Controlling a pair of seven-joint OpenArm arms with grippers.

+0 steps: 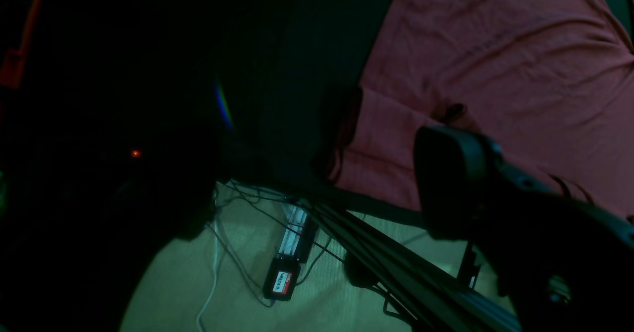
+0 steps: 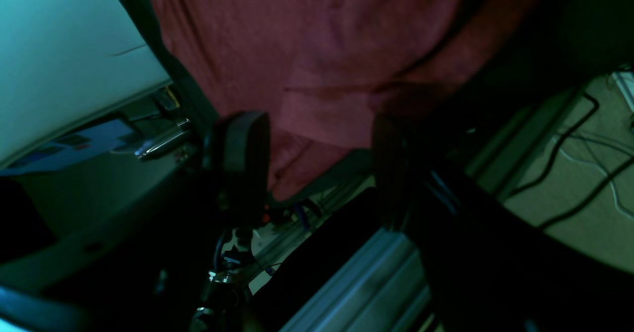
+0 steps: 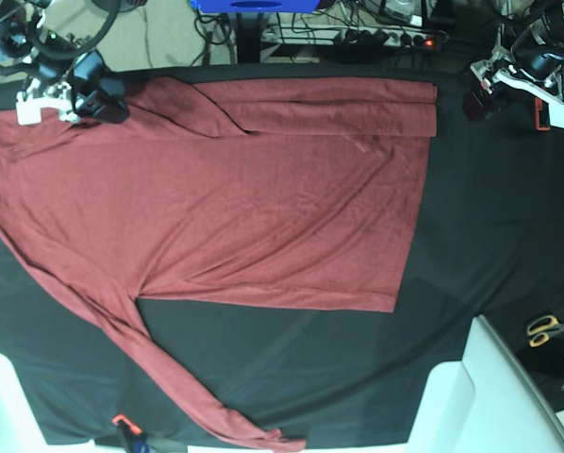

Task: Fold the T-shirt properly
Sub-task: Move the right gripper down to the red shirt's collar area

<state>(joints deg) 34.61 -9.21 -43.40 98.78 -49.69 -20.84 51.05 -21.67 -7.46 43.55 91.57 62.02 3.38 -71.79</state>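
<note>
The rust-red T-shirt (image 3: 263, 208) lies spread flat on the black table cloth (image 3: 494, 217). One long sleeve (image 3: 339, 107) is folded along the far edge, while the other (image 3: 183, 382) trails toward the near edge. My right gripper (image 3: 98, 99) hovers over the shirt's far left corner. In the right wrist view its fingers (image 2: 242, 158) stand apart, with the T-shirt (image 2: 322, 49) hem showing between them and nothing pinched. My left gripper (image 3: 478, 94) is off the cloth just beyond the folded sleeve's end, open. One finger (image 1: 446, 173) shows beside the T-shirt (image 1: 495, 49).
Scissors (image 3: 546, 328) lie at the right edge. A white panel (image 3: 494, 396) rises at the near right corner. An orange-tipped tool (image 3: 124, 423) sits at the near edge. A power strip (image 3: 395, 38) and cables lie on the floor behind the table.
</note>
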